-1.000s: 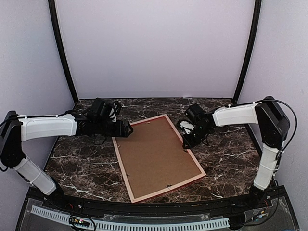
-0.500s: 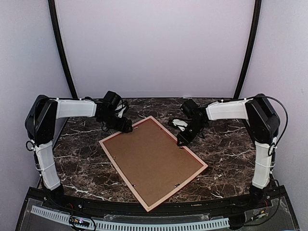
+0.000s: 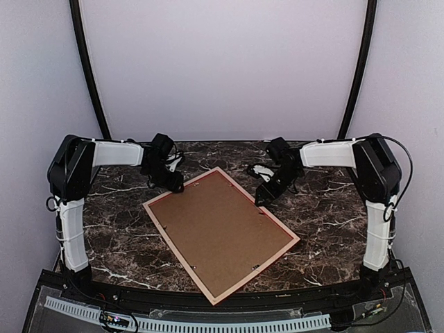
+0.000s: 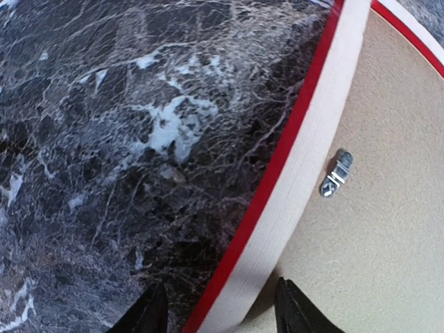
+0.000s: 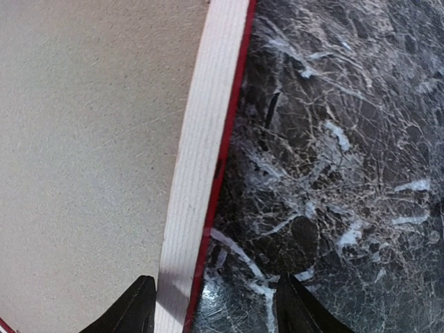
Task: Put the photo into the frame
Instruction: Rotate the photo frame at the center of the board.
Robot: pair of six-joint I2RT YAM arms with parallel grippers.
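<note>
The large thin rectangular frame, red-fronted with a pale wood-coloured back (image 3: 177, 254), lies face down on the dark marble table (image 3: 333, 215). A plain brown backing board (image 3: 220, 232) fills its opening, and a small metal clip (image 4: 336, 173) sits at the board's margin. We cannot find the photo in any view, and whether it lies under the board is hidden from us.

The frame's long axis runs diagonally, from far left to near right. The left gripper (image 3: 175, 186) sits at the frame's short far-left side. The right gripper (image 3: 262, 198) sits at the far half of its long right side. Each arm therefore has a frame edge directly beneath it, and neither is clearly nearer.

In its wrist view, the left gripper (image 4: 220, 312) stands parted across the pale rail (image 4: 295, 180), one finger over the marble and the other at the rail's inner side. It grips nothing that we can see. The right gripper (image 5: 215, 305) is likewise spread, with the rail (image 5: 198, 166) just inside its board-side finger and bare marble under the rest of the gap.

We judge that the coming move turns on this straddle, since closing either gripper would pinch the rail across its width.
</note>
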